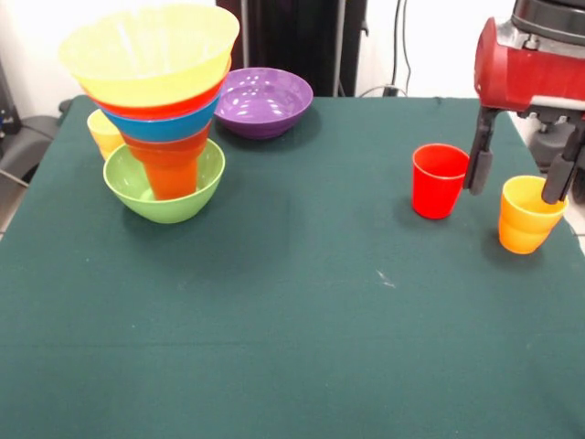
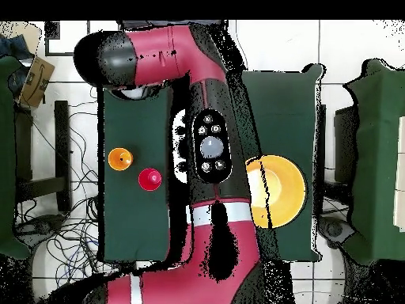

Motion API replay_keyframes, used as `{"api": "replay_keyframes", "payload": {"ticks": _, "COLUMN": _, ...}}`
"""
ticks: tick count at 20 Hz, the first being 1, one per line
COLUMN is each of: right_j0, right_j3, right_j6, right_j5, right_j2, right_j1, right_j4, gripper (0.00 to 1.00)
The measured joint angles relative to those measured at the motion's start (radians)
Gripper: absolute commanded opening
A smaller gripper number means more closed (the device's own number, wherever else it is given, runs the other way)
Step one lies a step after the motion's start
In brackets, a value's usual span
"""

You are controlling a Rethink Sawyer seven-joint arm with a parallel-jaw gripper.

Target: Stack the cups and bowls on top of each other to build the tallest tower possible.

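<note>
Tower (image 1: 157,110) stood in the upper left of the front view: green bowl (image 1: 135,187) as base, an orange cup (image 1: 171,169) standing in it, then blue, red-orange and big yellow bowl (image 1: 146,46) flaring wider toward the top. Top-heavy by the look of it, so any added piece would likely need a soft, centred set-down. A yellow cup (image 1: 102,133) sat just behind the green bowl at its left, partly hidden. Purple bowl (image 1: 265,101) sat just right of the tower, upper centre, apart from it.

Red cup (image 1: 438,180) stood upright right of centre, open side up. Yellow-orange cup (image 1: 528,214) stood near it at the far right edge, also upright.

Both cups looked like thin glossy plastic: probably light, stiff, slippery on the walls. Best hold was judged to be across the rim, one finger inside and one outside, or straddling the body just under the rim.

Gripper (image 1: 519,178) hung at the right edge of the front view, jaws spread wide, holding nothing. The left finger appeared between the two cups, close beside the red cup's right wall; the right finger overlapped the yellow-orange cup's right rim. So the yellow-orange cup only seemed to lie between the jaws; they were well above cup height, with no contact.

In the overhead view the two cups showed at centre left, the arm (image 2: 210,146) covering the middle.
</note>
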Motion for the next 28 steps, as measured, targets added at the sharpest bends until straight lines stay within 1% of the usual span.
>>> {"api": "replay_keyframes", "payload": {"ticks": 8, "right_j0": 0.005, "right_j3": 0.102, "right_j6": 0.0, "right_j5": 0.029, "right_j2": -0.025, "right_j1": -0.11, "right_j4": 0.007, "gripper": 1.0}}
{"api": "replay_keyframes", "payload": {"ticks": 12, "right_j0": 0.017, "right_j3": 0.161, "right_j6": 0.0, "right_j5": 0.062, "right_j2": -0.048, "right_j1": -0.186, "right_j4": 0.006, "gripper": 1.0}}
{"api": "replay_keyframes", "payload": {"ticks": 17, "right_j0": 0.027, "right_j3": 0.197, "right_j6": 0.0, "right_j5": 0.067, "right_j2": -0.064, "right_j1": -0.251, "right_j4": 0.007, "gripper": 1.0}}
{"api": "replay_keyframes", "payload": {"ticks": 18, "right_j0": 0.027, "right_j3": 0.199, "right_j6": 0.0, "right_j5": 0.065, "right_j2": -0.064, "right_j1": -0.254, "right_j4": 0.007, "gripper": 1.0}}
{"api": "replay_keyframes", "payload": {"ticks": 20, "right_j0": 0.026, "right_j3": 0.208, "right_j6": 0.0, "right_j5": 0.055, "right_j2": -0.064, "right_j1": -0.262, "right_j4": 0.007, "gripper": 1.0}}
{"api": "replay_keyframes", "payload": {"ticks": 28, "right_j0": 0.021, "right_j3": 0.269, "right_j6": 0.0, "right_j5": -0.069, "right_j2": -0.064, "right_j1": -0.281, "right_j4": 0.007, "gripper": 1.0}}
